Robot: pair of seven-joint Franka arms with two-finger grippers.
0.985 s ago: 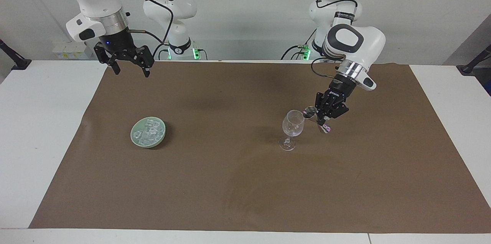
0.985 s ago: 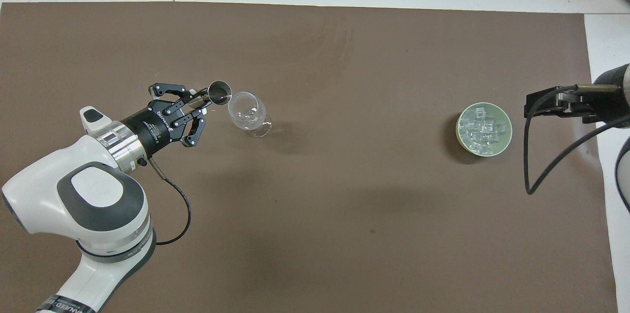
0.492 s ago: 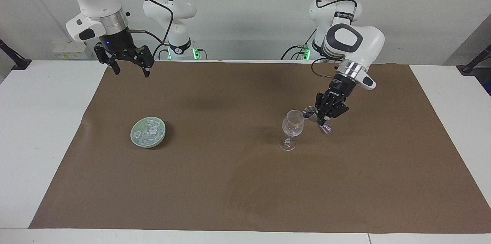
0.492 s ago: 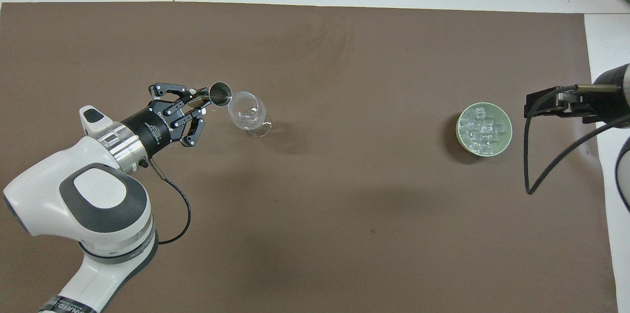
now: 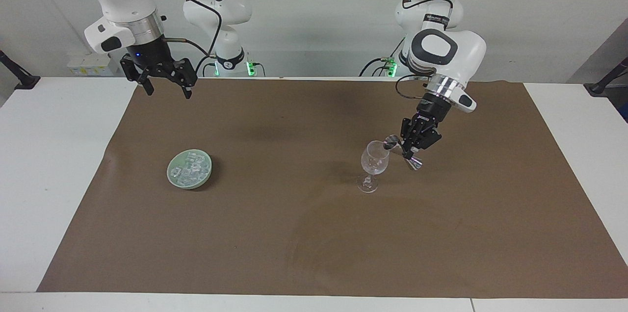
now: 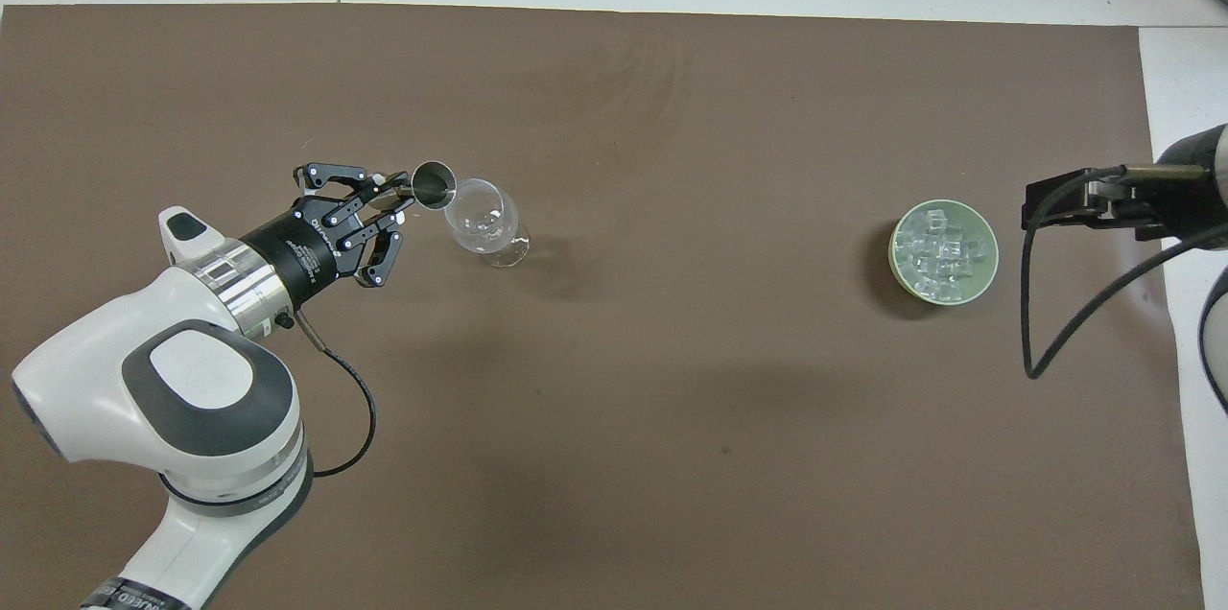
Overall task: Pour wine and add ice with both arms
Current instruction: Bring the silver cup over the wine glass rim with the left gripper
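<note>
A clear wine glass (image 5: 375, 159) (image 6: 482, 219) stands upright on the brown mat toward the left arm's end. My left gripper (image 5: 408, 151) (image 6: 391, 201) is shut on a small metal jigger (image 5: 391, 143) (image 6: 434, 184). The jigger is tilted, its mouth at the glass's rim. Whether wine is in the jigger or the glass cannot be made out. The ice (image 5: 191, 169) (image 6: 942, 253) lies heaped in a pale green dish (image 5: 172, 178) (image 6: 898, 250) toward the right arm's end. My right gripper (image 5: 167, 91) hangs open and empty in the air over the mat's edge by its base, and waits.
The brown mat (image 5: 314, 233) covers most of the white table (image 5: 44, 179). A black cable (image 6: 1031, 322) loops down from the right arm near the dish. Another cable trails from the left wrist.
The left arm has edged the tilted jigger closer to the glass's rim. The right arm, the glass and the dish have not moved.
</note>
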